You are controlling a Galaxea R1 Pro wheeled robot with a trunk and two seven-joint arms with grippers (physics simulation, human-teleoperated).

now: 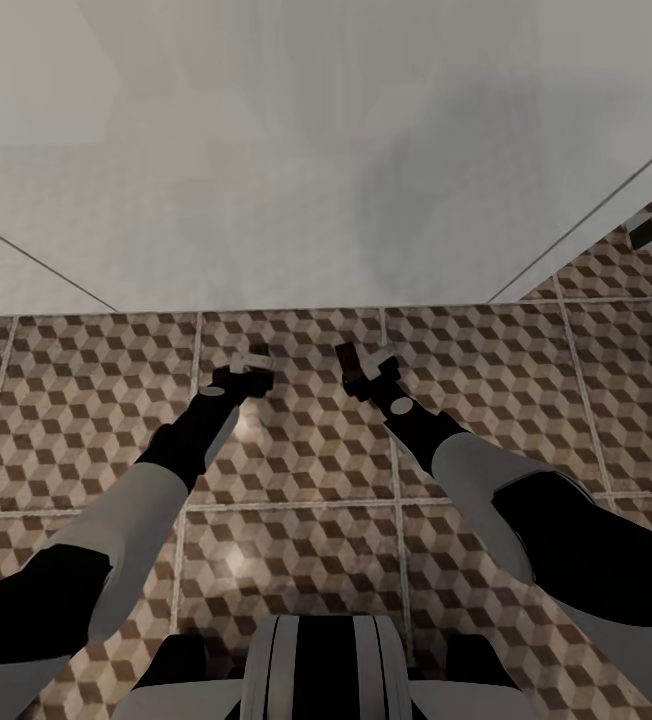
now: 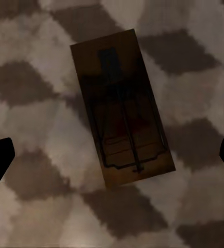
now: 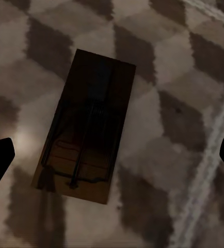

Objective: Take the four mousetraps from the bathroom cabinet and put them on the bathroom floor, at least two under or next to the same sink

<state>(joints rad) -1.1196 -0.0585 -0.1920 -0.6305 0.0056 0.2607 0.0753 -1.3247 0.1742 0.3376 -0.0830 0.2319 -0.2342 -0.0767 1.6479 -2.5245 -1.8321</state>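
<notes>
Head view: both arms reach down to the floor [image 1: 296, 470] by a white cabinet; the left gripper [image 1: 249, 368] and right gripper [image 1: 366, 362] hover low, their traps too small to make out.

Left wrist view: a trap [image 2: 121, 107] lies flat on tile, fingers spread wide apart.

Right wrist view: another trap [image 3: 84, 132] lies released, fingers spread.

Probably two placed; two others and any sink unseen.
</notes>
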